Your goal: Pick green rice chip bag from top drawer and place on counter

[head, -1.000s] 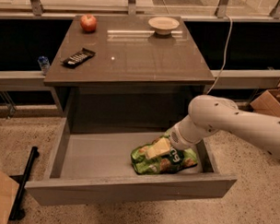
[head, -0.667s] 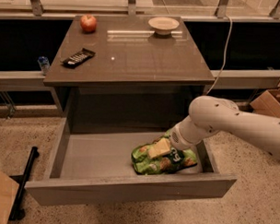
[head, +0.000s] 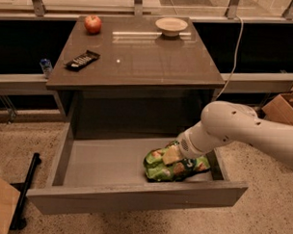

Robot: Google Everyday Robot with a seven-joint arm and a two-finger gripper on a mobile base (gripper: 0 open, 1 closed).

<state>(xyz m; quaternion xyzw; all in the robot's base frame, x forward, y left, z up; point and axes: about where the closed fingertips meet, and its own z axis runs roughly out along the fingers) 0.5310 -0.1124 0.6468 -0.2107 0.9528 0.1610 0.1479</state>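
Green rice chip bag lies in the open top drawer (right half, near the front). On the counter sit a snack bar, an apple and a bowl. The gripper rests on the bag's top; whether it has hold cannot be told.

The table top is glossy grey-brown and throws back light near its far edge. Below the front edge, the drawer is smooth, matt grey. In it lies the bag, crinkly and shiny green. The gripper, pale and matt, is down on it. The arm is smooth white plastic. The floor looks rough and speckled.
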